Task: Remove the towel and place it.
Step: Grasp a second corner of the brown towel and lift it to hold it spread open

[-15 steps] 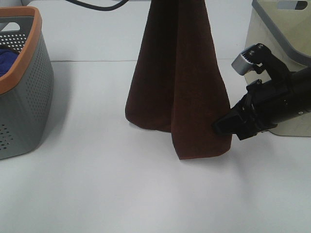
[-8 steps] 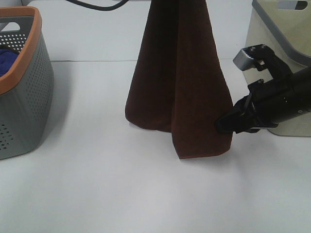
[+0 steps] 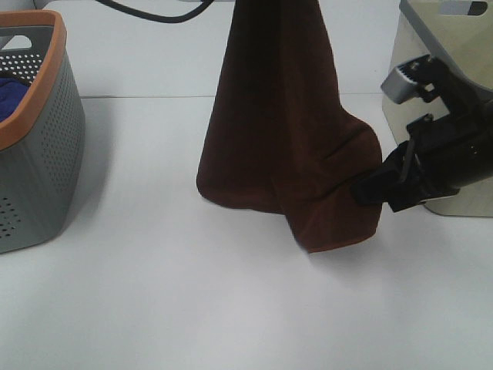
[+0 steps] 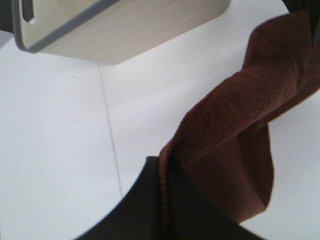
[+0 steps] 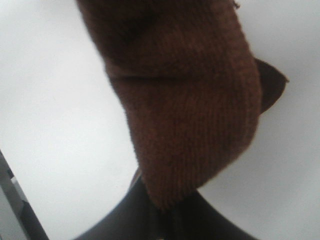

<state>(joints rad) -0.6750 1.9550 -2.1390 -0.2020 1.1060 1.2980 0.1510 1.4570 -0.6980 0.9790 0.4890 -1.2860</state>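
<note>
The dark brown towel (image 3: 285, 131) hangs from above the top edge of the exterior view, its lower part just above the white table (image 3: 192, 301). My left gripper (image 4: 162, 172) is out of the exterior view; in its wrist view it is shut on the towel's (image 4: 240, 130) top corner. My right gripper (image 3: 368, 187) is shut on the towel's right lower edge and pulls it to the right. In the right wrist view the towel (image 5: 185, 95) fills the space in front of the shut fingers (image 5: 165, 215).
A grey perforated basket with an orange rim (image 3: 31, 131) stands at the left with a blue cloth (image 3: 11, 92) inside. A beige bin with a grey rim (image 3: 447, 69) stands at the right behind the right arm; it also shows in the left wrist view (image 4: 120, 25).
My right gripper has closed on the towel's right edge and pulled it to the right and slightly up, so the lower corner bulges out. The towel's top stays hanging.
</note>
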